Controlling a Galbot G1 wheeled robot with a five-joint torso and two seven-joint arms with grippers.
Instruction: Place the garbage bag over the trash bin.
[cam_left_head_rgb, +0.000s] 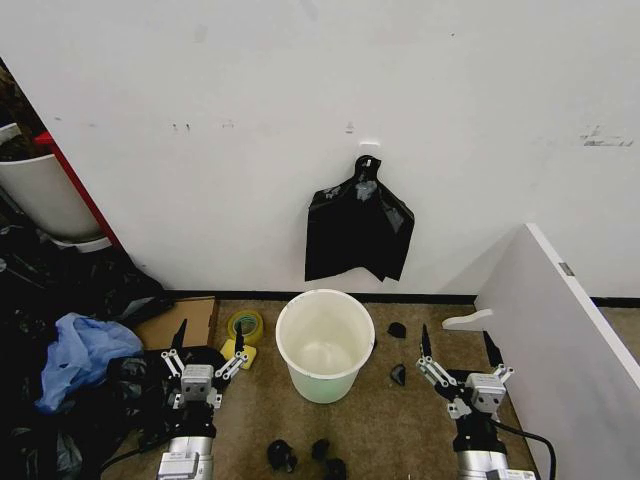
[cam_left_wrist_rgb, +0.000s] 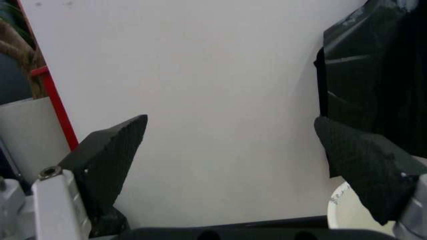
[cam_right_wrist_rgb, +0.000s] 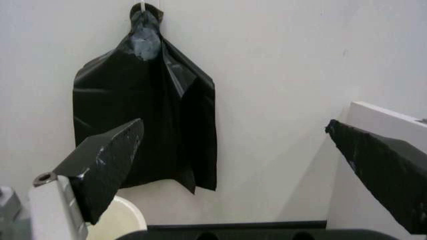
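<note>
The trash bin, a round white bucket, stands empty on the brown floor by the wall; its rim also shows in the left wrist view and the right wrist view. The black garbage bag hangs on the wall above the bin; wrinkled glossy black plastic lies heaped at the left. My left gripper is open, low and left of the bin. My right gripper is open, low and right of the bin. Both are empty and point at the wall.
A flat black bag with a knotted top hangs from a wall hook above the bin. A blue plastic bag, cardboard and a yellow tape roll lie left. A white panel slants at the right. Small black scraps dot the floor.
</note>
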